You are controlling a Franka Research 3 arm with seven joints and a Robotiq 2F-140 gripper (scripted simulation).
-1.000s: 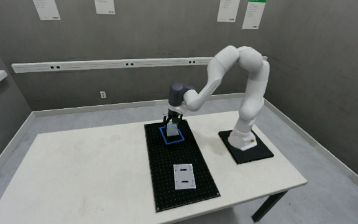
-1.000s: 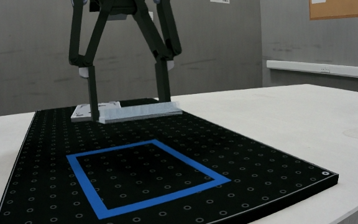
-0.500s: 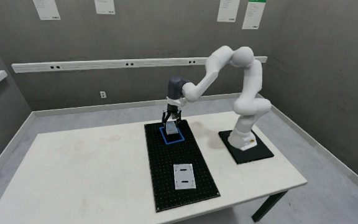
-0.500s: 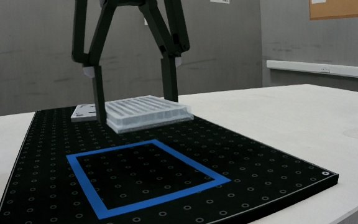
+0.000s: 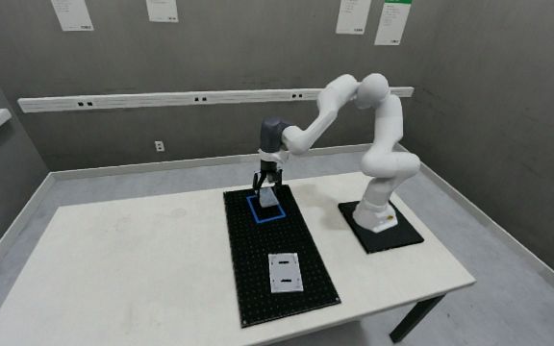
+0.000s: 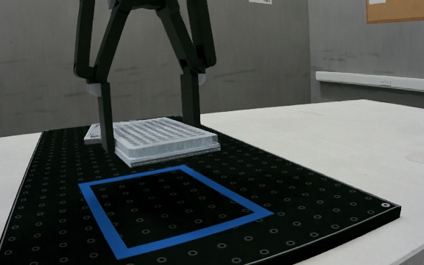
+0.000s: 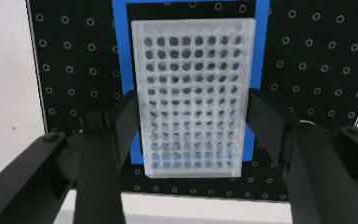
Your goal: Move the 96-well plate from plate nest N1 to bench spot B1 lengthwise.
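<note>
The tool [image 7: 190, 117] is clenched on the long sides of the 96-well plate [image 7: 192, 95], holding it off the black breadboard [image 6: 308, 191] over the blue taped outline [image 6: 101, 221], seemingly lengthwise.

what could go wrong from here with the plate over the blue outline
1. The 96-well plate is held only by its long sides between the gripper fingers, still above the breadboard; releasing at this height could make it bounce or skew.
2. In the wrist view the plate's near end overhangs the blue taped outline, so lowering now might land it on the tape.
3. The plate fills most of the outline's width, leaving little room for sideways error.
</note>
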